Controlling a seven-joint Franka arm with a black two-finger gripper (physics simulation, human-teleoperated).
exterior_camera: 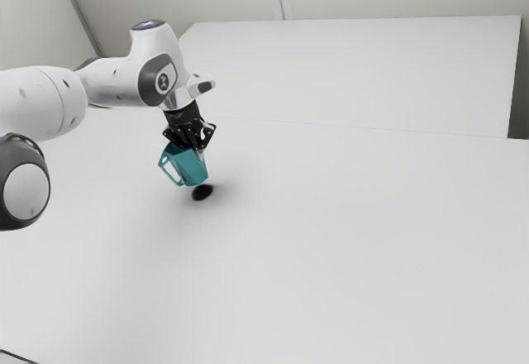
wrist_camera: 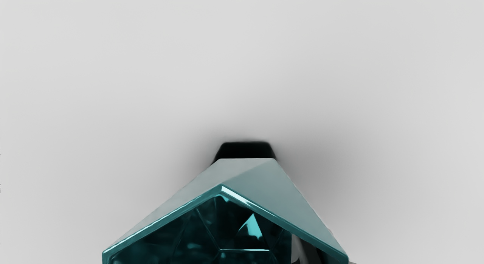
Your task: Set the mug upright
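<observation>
- Spotting the handle [exterior_camera: 169, 176] on the exterior view's left, mug [exterior_camera: 191, 167] body beside it, mouth up but tilted, just above the table [exterior_camera: 347, 240]
- Pinching the mug's wall with the gripper [exterior_camera: 197, 147]
- Casting a dark shadow [exterior_camera: 202, 192] underneath
- Probably working on the setting-down step, so needing to level the base, lower gently, then release
</observation>
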